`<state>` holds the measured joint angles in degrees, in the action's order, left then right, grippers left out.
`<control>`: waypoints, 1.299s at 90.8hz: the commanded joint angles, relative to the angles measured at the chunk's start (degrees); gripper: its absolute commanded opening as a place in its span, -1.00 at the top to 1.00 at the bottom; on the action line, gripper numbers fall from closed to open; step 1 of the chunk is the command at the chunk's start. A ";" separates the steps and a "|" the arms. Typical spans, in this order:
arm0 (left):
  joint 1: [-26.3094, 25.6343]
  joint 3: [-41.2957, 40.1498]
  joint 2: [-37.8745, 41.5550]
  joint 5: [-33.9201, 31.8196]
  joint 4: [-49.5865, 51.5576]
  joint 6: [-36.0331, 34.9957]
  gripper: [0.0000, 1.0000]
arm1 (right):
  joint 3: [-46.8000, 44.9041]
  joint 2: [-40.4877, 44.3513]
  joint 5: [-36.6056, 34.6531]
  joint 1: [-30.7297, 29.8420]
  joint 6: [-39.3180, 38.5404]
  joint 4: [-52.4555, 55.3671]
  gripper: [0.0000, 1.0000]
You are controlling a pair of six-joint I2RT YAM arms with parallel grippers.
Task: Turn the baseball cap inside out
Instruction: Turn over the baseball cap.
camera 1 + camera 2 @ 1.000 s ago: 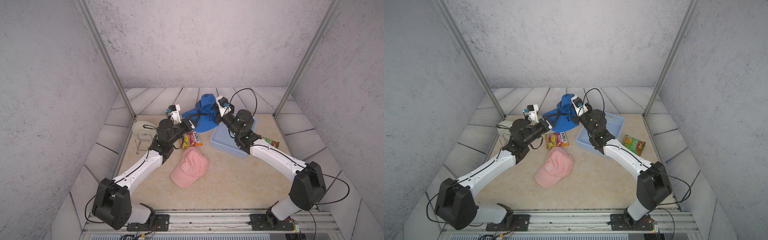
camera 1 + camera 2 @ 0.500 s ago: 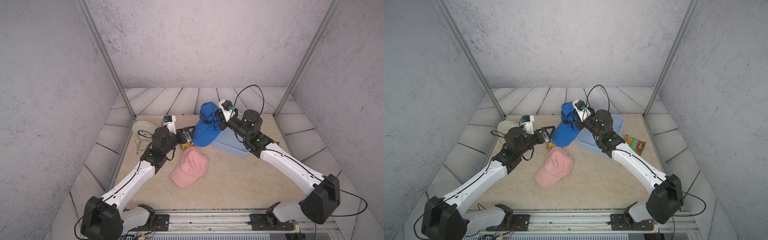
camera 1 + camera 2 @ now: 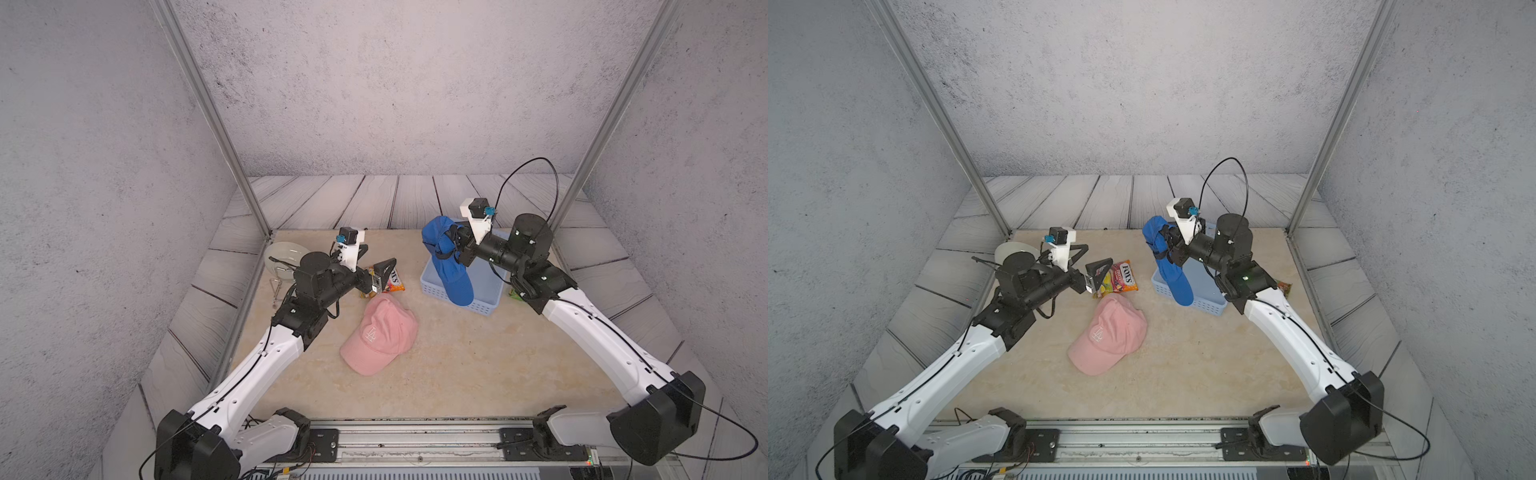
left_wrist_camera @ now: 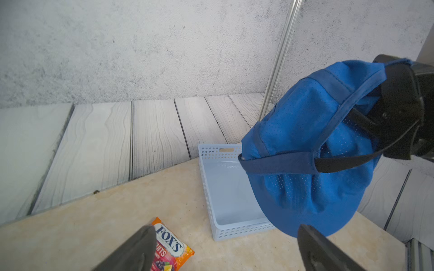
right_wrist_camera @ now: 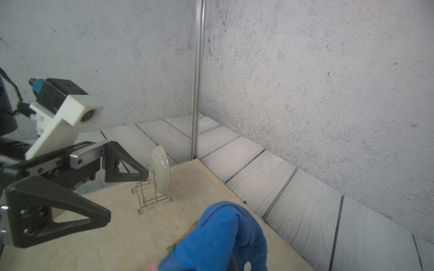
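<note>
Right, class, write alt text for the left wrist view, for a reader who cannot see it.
A blue cap hangs from the shut right hand, in front of a pale blue perforated basket on a beige table. The left hand stands open in the foreground, one of its dark fingers beside a Fox's sweets packet.

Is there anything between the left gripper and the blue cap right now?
Nothing visible. The open left gripper faces the blue cap across empty air; the candy bag and basket sit lower, on the table.
</note>
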<state>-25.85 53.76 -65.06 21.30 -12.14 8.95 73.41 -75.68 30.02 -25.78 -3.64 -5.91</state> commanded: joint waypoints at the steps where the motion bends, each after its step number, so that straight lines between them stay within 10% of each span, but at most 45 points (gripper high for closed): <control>1: -2.28 4.12 -1.69 1.74 -3.52 -7.29 -1.00 | 2.17 2.88 3.83 0.42 3.90 -0.76 1.00; 89: -9.66 33.31 -18.92 29.58 19.55 -10.74 -0.99 | 6.60 6.12 20.04 0.49 -19.96 24.26 1.00; 99: -9.67 33.13 -20.50 34.81 17.33 -5.41 -0.61 | 6.42 6.81 20.10 0.47 -20.18 25.59 1.00; 112: -9.67 31.66 -20.56 35.82 17.70 -2.72 0.57 | 5.32 8.54 18.47 0.50 -20.14 25.99 0.98; 118: -9.63 31.78 -20.15 34.88 18.29 -2.32 1.00 | 4.21 9.42 16.36 0.50 -19.96 26.43 0.64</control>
<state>-35.51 85.43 -85.56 54.70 7.20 3.46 78.50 -70.46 47.70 -25.21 -22.90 18.70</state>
